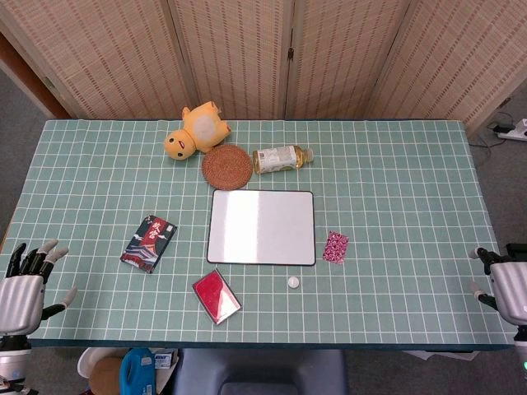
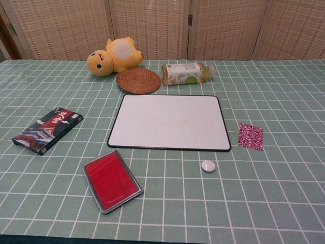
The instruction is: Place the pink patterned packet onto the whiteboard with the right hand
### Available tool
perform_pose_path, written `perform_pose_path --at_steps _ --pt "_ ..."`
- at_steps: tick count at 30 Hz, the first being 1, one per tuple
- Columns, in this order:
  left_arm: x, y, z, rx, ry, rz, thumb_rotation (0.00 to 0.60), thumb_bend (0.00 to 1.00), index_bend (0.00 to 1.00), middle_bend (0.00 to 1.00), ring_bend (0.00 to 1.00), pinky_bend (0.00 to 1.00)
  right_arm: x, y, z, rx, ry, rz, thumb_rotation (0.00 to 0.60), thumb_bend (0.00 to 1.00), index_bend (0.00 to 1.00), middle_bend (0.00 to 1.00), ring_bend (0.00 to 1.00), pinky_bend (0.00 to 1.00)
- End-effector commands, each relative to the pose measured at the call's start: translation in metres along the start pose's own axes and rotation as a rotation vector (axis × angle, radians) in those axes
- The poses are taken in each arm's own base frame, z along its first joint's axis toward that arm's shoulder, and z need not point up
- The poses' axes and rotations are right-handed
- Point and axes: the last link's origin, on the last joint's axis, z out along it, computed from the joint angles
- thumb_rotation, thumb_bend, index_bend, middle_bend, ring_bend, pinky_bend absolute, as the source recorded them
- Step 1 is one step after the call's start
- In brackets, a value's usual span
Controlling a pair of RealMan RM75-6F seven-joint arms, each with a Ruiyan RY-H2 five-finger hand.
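The pink patterned packet (image 1: pixel 335 246) (image 2: pixel 251 135) lies flat on the green checked tablecloth, just right of the whiteboard (image 1: pixel 262 226) (image 2: pixel 169 122), which lies bare in the middle of the table. My right hand (image 1: pixel 506 287) hangs at the table's right front edge, far from the packet, fingers apart and holding nothing. At the left front corner my left hand (image 1: pixel 25 288) is also empty with spread fingers. The chest view shows neither hand.
A red tin (image 1: pixel 216 296) (image 2: pixel 111 180) and a small white disc (image 1: pixel 293 282) (image 2: pixel 208 165) lie in front of the whiteboard. A dark packet (image 1: pixel 148 243) (image 2: pixel 47 129) lies left. Behind are a wicker coaster (image 1: pixel 226 166), a bottle (image 1: pixel 282 158) on its side and a yellow plush toy (image 1: pixel 196 130).
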Motion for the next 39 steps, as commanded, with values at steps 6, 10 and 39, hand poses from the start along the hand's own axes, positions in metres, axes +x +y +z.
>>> perform_pose_path --at_steps 6,10,39 --pt "-0.001 -0.001 0.0 0.009 -0.002 0.005 0.6 0.22 0.22 0.16 0.17 0.02 -0.004 -0.005 0.005 0.018 -0.013 0.024 0.6 0.18 0.38 0.57 0.65 0.89" --pt "-0.001 -0.003 -0.001 0.016 -0.004 0.003 0.6 0.22 0.22 0.16 0.17 0.02 -0.004 -0.014 0.013 0.059 -0.019 0.024 0.6 0.18 0.38 0.57 0.65 0.89" --pt "-0.001 -0.016 -0.019 0.07 0.0 -0.001 0.6 0.22 0.23 0.16 0.17 0.02 -0.054 -0.183 0.164 0.484 -0.358 -0.047 0.6 1.0 0.38 0.97 1.0 1.0"
